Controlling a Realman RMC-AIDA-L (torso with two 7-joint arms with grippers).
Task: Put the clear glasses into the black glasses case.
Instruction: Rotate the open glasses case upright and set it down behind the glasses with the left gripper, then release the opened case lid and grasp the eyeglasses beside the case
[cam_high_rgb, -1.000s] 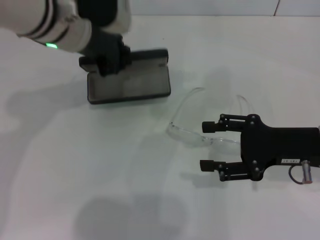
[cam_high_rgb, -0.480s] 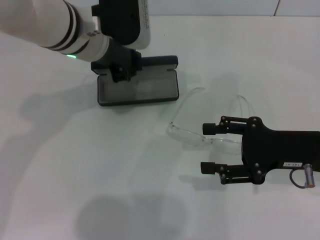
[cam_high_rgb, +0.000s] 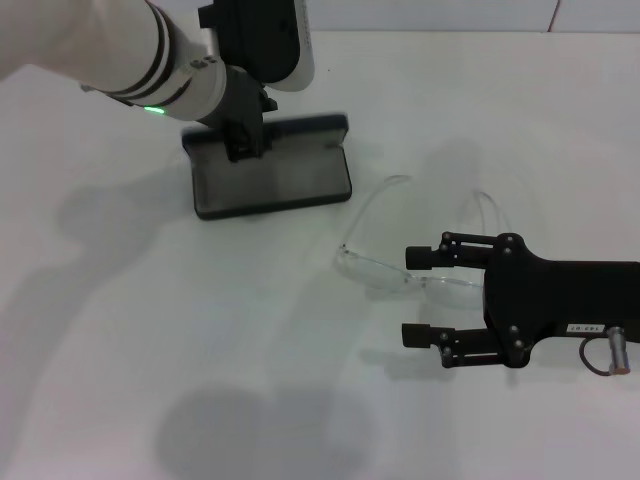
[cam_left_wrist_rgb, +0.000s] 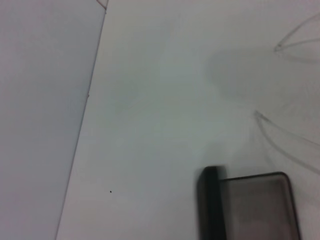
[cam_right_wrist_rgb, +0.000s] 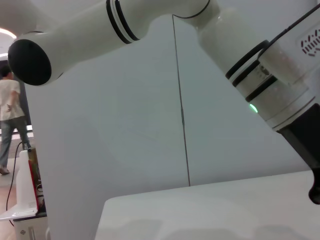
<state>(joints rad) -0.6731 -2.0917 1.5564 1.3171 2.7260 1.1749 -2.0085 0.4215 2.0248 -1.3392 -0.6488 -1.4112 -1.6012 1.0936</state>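
left arm comes in from the upper left of the head view, white forearm w/ black bands and a green light, angled down across the worktop (cam_high_rgb: 200, 350). its black left gripper (cam_high_rgb: 243, 128) sits at the back edge of the black glasses case (cam_high_rgb: 270, 180), near the case's middle, by the raised lid. it touches or overlaps the lid edge there, but can't tell if its fingers are closed on it or just resting; the fingers are hidden behind the wrist body.

case is open on the worktop, upper centre-left in the head view, grey lining facing up, lid standing along the far side. left wrist view shows a corner of the case (cam_left_wrist_rgb: 250, 205) w/ the lid edge upright beside the grey tray, plus thin clear arm tips of the clear glasses (cam_left_wrist_rgb: 280, 132) farther off.

clear glasses (cam_high_rgb: 400, 275) lie on the worktop, right of the case and nearer the robot, apart from it, lens toward the robot, arms pointing away.

right arm comes in low from the right edge, wrist level, fingers pointing left. right gripper (cam_high_rgb: 420, 295) is spread wide, one finger over the lens's right part, the other nearer the robot and off the glasses. can't tell if that finger touches the lens. nothing held.

right wrist view shows the left arm, wall and a worktop edge, plus a person and a room beyond at the left.
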